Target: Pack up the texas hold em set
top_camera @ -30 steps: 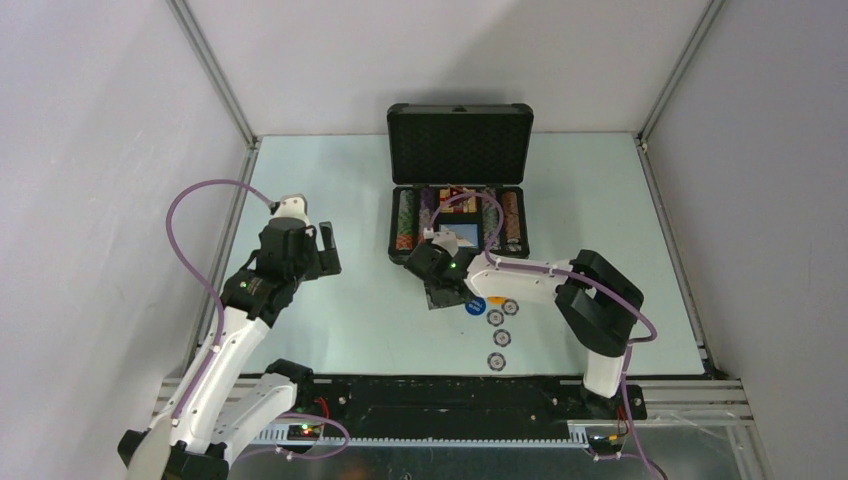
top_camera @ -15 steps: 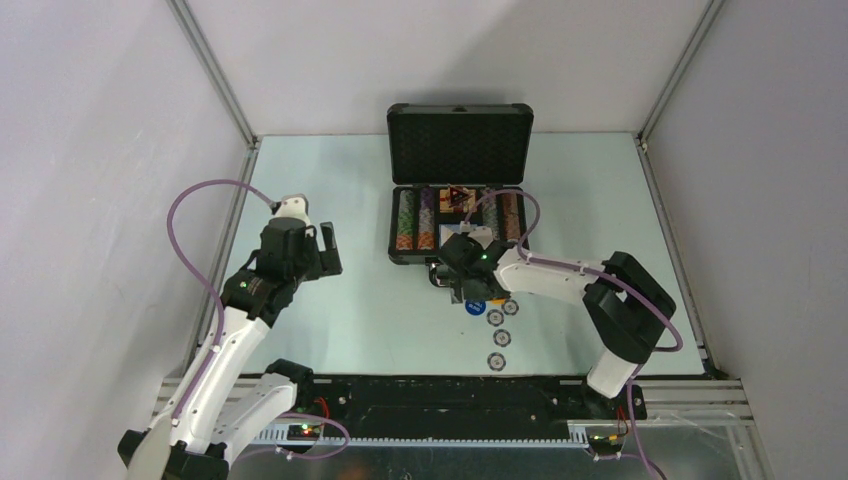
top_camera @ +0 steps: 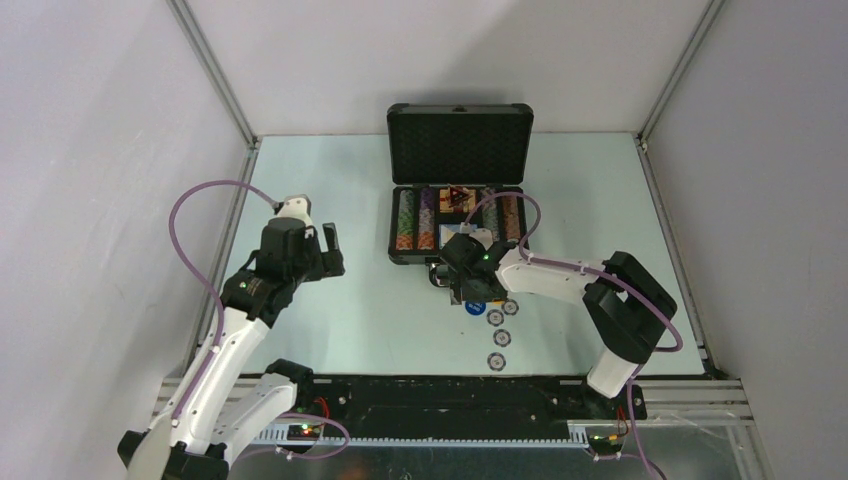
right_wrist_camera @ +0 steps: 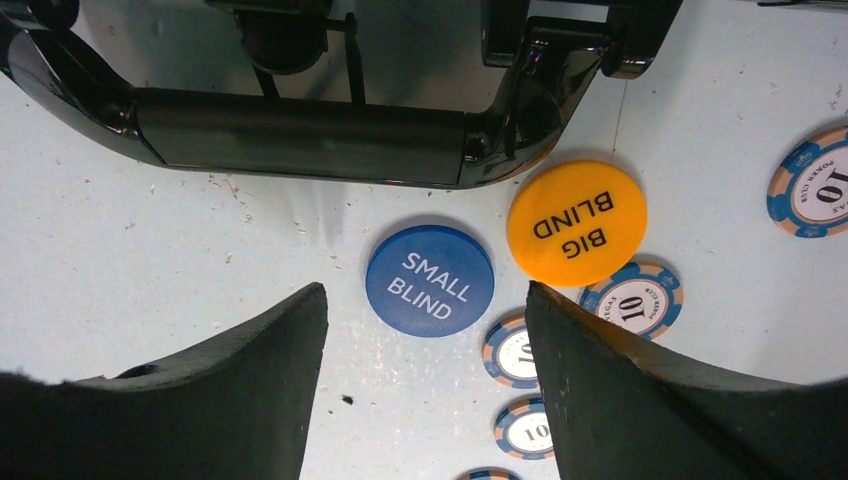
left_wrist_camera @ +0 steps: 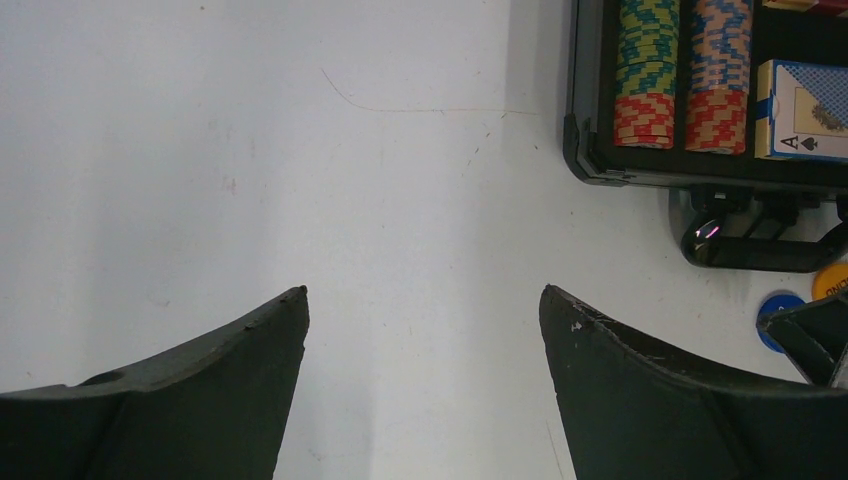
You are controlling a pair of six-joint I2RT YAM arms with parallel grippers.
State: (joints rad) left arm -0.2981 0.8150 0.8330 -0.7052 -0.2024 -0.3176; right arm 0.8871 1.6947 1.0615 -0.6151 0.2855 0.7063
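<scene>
Fingers (right_wrist_camera: 250, 400) of the right gripper (right_wrist_camera: 424, 295) are standing spread wide, gripping nothing, with the blue "SMALL BLIND" button (right_wrist_camera: 430, 280) lying flat on the table between their tips. Just ahead, the briefcase's handle (right_wrist_camera: 300, 135) is running across the wrist view as a glossy black bar, leaving only a thin strip of table between it and the blue button. The orange "BIG BLIND" button (right_wrist_camera: 576, 223) is sitting right at the handle's bend, close beside the right-hand finger. Both buttons are looking smooth, round and matte.

Loose chips (right_wrist_camera: 632, 297) with blue and tan striped rims and white "10" centres are lying near and to the right of that finger, crowding that side; the left side is showing bare, scuffed, pale table (left_wrist_camera: 300, 150).

The briefcase (top_camera: 459, 145) is resting at the far middle of the table, its ribbed lid standing upright. Rows of striped chips (left_wrist_camera: 646, 75) are lying on edge in its slots, beside a card pack (left_wrist_camera: 805, 110) showing an ace of spades.

The left gripper (left_wrist_camera: 422, 295) is hovering over open table, well left of the case's rounded front corner, its dark, worn fingers (left_wrist_camera: 200, 400) parted and holding nothing.
</scene>
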